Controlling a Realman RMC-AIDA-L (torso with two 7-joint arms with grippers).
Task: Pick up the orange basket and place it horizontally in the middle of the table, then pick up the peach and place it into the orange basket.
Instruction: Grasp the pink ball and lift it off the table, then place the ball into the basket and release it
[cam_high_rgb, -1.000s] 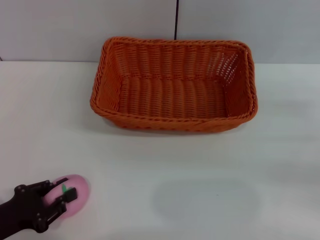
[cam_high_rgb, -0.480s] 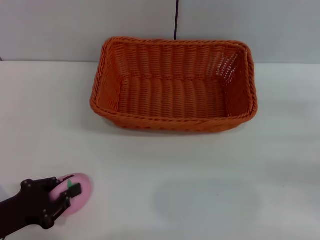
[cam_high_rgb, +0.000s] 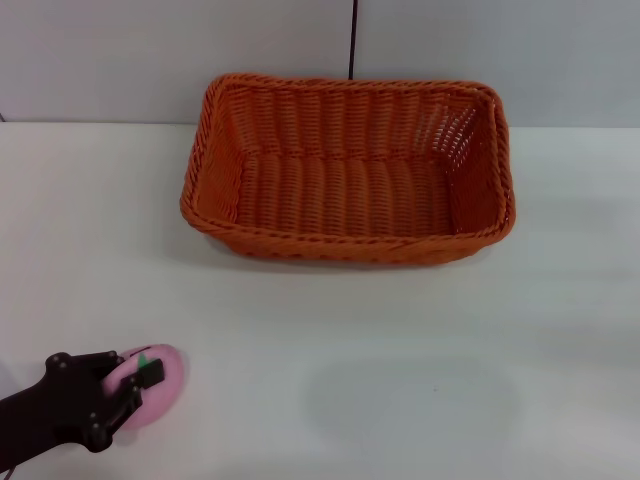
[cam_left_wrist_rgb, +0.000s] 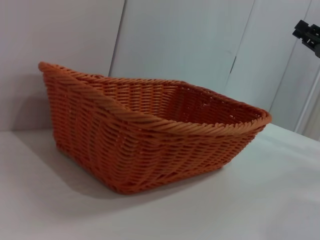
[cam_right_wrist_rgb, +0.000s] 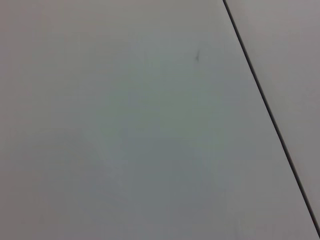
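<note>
The orange basket (cam_high_rgb: 348, 170) stands upright and empty at the back middle of the white table (cam_high_rgb: 400, 340), its long side running left to right; the left wrist view shows it from low down (cam_left_wrist_rgb: 150, 135). Near the front left edge the pink peach (cam_high_rgb: 165, 380) rests on the table. My left gripper (cam_high_rgb: 125, 395) reaches in from the left, its black fingers (cam_high_rgb: 150, 372) closed over the peach on both sides. My right gripper shows only at the right edge of the left wrist view.
A grey panelled wall (cam_high_rgb: 150, 60) with a dark vertical seam rises behind the table. A small black part (cam_left_wrist_rgb: 307, 35) of my right gripper shows far off in the left wrist view. The right wrist view shows only a grey panel (cam_right_wrist_rgb: 125, 125).
My left gripper has shifted a little to the right and its fingers have drawn in around the peach, which has nudged slightly right. The basket has not moved.
</note>
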